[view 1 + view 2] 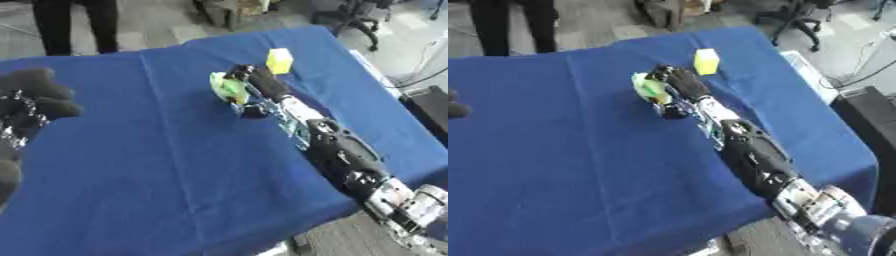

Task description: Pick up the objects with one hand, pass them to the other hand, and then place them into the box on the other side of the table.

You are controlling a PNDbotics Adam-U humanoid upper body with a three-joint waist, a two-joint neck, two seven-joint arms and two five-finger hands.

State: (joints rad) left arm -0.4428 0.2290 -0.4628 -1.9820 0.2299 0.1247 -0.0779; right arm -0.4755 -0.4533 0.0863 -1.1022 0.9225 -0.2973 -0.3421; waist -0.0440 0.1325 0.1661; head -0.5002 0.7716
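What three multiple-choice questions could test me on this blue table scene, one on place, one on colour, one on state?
1. Where is the yellow block?
A. beyond the right hand
B. at the near edge
C. in the left hand

2. What colour is the tablecloth?
A. red
B. blue
C. white

3. What is the right hand doing?
A. resting idle
B. closing on the green-yellow object
C. holding the block

Answers: 1 A, the block sits just past the fingers; 2 B, the cloth is blue throughout; 3 B, fingers curl against the green item.

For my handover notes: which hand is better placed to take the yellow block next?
Right. The right hand lies beside the yellow block, though already curled on a green object; the left hand hovers far across the table.
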